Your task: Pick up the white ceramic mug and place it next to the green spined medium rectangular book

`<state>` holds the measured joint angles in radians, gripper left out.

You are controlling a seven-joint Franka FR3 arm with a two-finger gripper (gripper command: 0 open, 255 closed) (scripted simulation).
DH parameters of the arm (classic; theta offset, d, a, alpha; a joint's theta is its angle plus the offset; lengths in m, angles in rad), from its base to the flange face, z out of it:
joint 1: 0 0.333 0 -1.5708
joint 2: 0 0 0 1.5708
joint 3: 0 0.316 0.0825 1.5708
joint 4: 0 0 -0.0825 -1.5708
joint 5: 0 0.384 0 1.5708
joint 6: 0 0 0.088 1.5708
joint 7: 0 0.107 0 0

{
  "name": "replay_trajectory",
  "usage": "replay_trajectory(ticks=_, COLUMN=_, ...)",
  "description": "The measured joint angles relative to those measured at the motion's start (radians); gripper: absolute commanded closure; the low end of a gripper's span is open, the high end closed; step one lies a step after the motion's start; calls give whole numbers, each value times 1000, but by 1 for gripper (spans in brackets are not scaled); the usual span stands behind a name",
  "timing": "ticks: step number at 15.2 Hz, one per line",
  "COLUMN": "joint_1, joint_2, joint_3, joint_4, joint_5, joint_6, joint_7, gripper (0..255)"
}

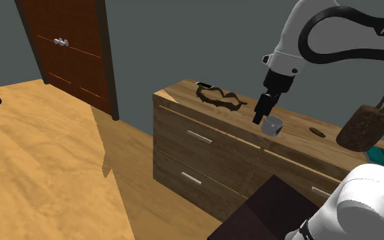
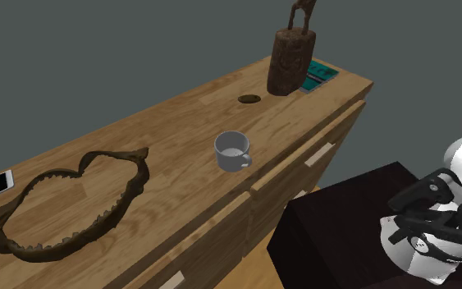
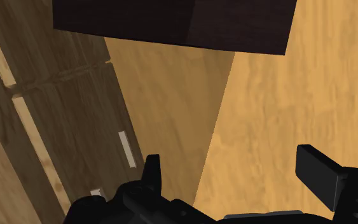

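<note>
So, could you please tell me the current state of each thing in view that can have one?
Mug: upright, not held.
Book: lying flat.
Drawers: shut.
Door: shut.
Jaws: open, nothing between them.

Shoulder view beside stand (image 1: 265,204), second exterior close over same dresser (image 2: 180,123), wrist view facing floor (image 3: 285,102)
</note>
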<state>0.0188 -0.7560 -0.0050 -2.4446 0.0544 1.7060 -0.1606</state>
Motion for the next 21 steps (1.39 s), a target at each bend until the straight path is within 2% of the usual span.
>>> replay_trajectory(ticks=4, joint_1=-18, joint_2=22, joint_3=-39, joint_4=-12, joint_5=-26, joint_6=32, joint_7=-44, gripper=0)
replay_trajectory(ticks=11, joint_1=-80, joint_2=109, joint_3=-180, joint_4=-29, joint_5=-109, joint_6=131, joint_7=-201, gripper=0)
replay_trajectory(ticks=16, joint_1=-115, joint_2=217, joint_3=-285, joint_4=5, joint_5=-150, joint_6=206, joint_7=-319, gripper=0)
replay_trajectory(ticks=21, joint_1=-135, joint_2=340, joint_3=-382, joint_4=64, joint_5=-160, joint_6=272, joint_7=-432, gripper=0)
